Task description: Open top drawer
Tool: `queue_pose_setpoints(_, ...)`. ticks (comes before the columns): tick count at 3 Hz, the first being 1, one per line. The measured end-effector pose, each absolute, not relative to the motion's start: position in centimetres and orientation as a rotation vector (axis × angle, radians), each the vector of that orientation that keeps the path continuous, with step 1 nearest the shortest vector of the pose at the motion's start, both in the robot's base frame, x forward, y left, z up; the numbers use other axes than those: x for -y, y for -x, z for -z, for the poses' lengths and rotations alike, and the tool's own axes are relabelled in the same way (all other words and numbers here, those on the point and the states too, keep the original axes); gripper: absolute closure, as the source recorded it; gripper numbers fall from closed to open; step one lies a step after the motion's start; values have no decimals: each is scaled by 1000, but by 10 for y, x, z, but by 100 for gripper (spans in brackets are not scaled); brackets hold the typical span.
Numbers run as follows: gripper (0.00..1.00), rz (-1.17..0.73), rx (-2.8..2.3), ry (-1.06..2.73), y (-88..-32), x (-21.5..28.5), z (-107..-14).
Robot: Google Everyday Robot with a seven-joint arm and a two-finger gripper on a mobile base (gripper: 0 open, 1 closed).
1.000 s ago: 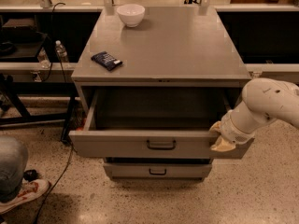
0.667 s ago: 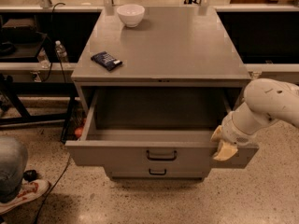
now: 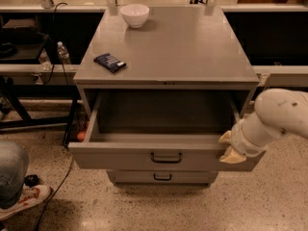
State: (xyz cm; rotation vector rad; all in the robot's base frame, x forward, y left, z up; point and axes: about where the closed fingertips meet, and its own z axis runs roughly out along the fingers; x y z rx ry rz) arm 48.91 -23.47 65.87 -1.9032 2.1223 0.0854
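Observation:
The top drawer (image 3: pixel 120 159) of the grey metal cabinet (image 3: pixel 183 47) stands pulled far out toward me, and its deep grey box looks empty. Its dark loop handle (image 3: pixel 166 157) sits at the centre of the front. My gripper (image 3: pixel 230 149), tan at the tip of a white arm, is at the right end of the drawer front, at its top edge. A narrower drawer front (image 3: pixel 139 177) shows just below. Any third drawer is hidden.
A white bowl (image 3: pixel 134 14) and a dark packet (image 3: pixel 109 62) lie on the cabinet top. A person's leg and shoe (image 3: pixel 19 198) are at the lower left on the speckled floor. A bottle (image 3: pixel 62 53) and cables sit at the left, with dark shelving behind.
The top drawer has slid further out toward me. My gripper has moved with its right end. The drawer front now covers more of the lower drawers.

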Motion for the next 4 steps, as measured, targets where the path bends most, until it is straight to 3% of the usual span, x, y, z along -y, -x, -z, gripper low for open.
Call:
queue_pose_setpoints(2,100,-24,-2146,1826,-460,240,-662)
queue_pose_setpoints(3,82,-6,-2154,1792,-450,242,-663)
queue_pose_setpoints(4,57,-5,-2153,1794,-450,242,-663)
